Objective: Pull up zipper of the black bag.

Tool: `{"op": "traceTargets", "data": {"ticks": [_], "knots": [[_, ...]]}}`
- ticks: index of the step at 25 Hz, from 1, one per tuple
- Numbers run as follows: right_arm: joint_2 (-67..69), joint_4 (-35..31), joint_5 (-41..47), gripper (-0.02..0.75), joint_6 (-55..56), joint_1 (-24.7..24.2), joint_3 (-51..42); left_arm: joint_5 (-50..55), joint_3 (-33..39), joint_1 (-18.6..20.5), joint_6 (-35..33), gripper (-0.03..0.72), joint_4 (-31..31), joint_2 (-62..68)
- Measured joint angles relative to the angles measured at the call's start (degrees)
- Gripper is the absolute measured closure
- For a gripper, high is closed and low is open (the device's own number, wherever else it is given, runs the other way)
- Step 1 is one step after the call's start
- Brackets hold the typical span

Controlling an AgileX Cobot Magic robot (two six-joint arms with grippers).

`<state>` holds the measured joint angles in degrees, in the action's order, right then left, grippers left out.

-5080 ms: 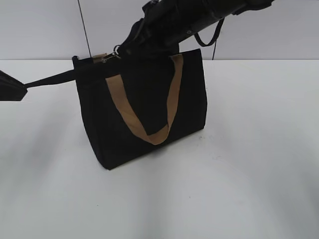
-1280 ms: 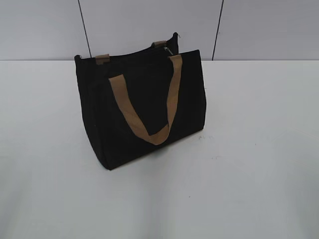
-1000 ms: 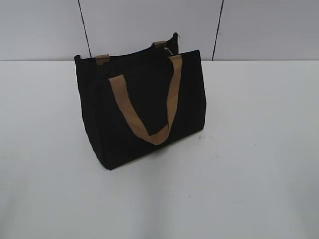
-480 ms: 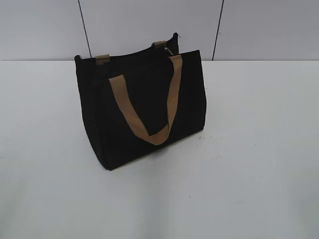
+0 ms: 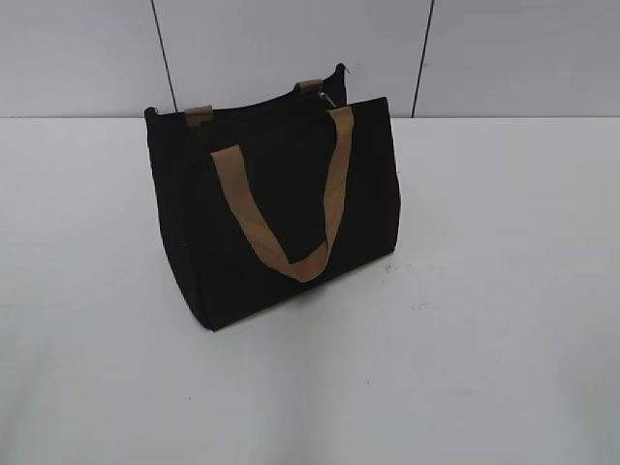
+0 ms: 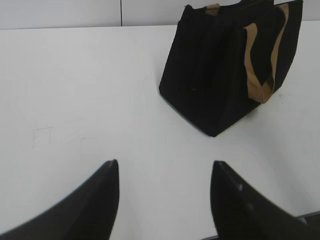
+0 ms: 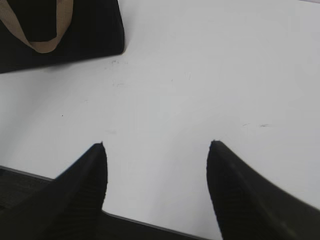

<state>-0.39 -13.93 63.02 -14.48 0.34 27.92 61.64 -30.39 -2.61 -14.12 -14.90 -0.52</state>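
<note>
No readable text, label, brand or number anywhere. The bag point(image 5: 281, 218) shows plain black fabric; a small tag might exist, but nothing legible from any view here.

Open table point(image 5: 484, 291) around black bag point(image 5: 281, 213)

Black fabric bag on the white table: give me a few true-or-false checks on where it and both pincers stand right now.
1. The boxy black fabric bag stands upright on the white table. True.
2. The left pincer grips a tan webbing handle. False: it is open above bare table, apart from the bag.
3. The right pincer is open and holds nothing. True.
4. Both arms show in the exterior view. False: neither does.
5. A small silvery zipper pull sits at the bag's top, toward the far right end. True.
</note>
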Motion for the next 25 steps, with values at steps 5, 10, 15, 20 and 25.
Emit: {"op": "traceTargets", "data": {"ticks": [5, 10, 15, 20, 25], "knots": [[0.0, 0.0, 0.0, 0.251, -0.05, -0.17, 0.0, 0.0, 0.0, 0.0, 0.0, 0.253, 0.0, 0.0], [0.0, 0.0, 0.0, 0.251, 0.0, -2.28, 0.0, 0.0, 0.0, 0.0, 0.0, 0.254, 0.0, -0.05], [0.0, -0.05, 0.0, 0.251, 0.0, -2.32, 0.0, 0.0, 0.0, 0.0, 0.0, 0.257, 0.0, -0.05], [0.0, -0.05, 0.0, 0.251, 0.0, -2.48, -0.04, 0.0, 0.0, 0.0, 0.0, 0.258, 0.0, -0.05], [0.0, -0.05, 0.0, 0.251, 0.0, -2.48, -0.04, 0.0, 0.0, 0.0, 0.0, 0.258, 0.0, -0.05]]}}
